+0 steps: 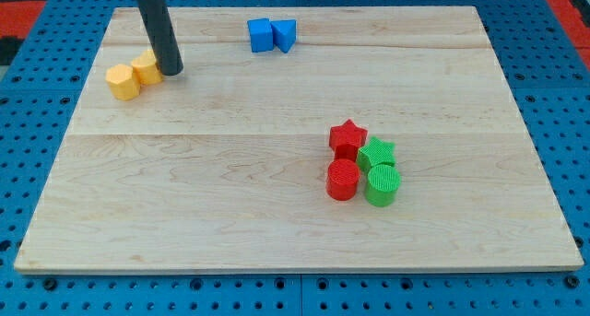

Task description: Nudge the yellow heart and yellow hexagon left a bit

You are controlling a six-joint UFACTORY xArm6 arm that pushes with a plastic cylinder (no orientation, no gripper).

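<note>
The yellow hexagon (pixel 122 81) and the yellow heart (pixel 146 68) lie touching each other near the upper left of the wooden board (pixel 230 169). The hexagon is to the left and slightly lower. My rod comes down from the view's top, and my tip (pixel 171 72) rests on the board right against the heart's right side.
A blue cube (pixel 260 34) and a blue triangular block (pixel 284 34) sit together at the top middle. A red star (pixel 348 137), green star (pixel 376 154), red cylinder (pixel 343 180) and green cylinder (pixel 383 185) cluster at the right of centre. Blue pegboard surrounds the board.
</note>
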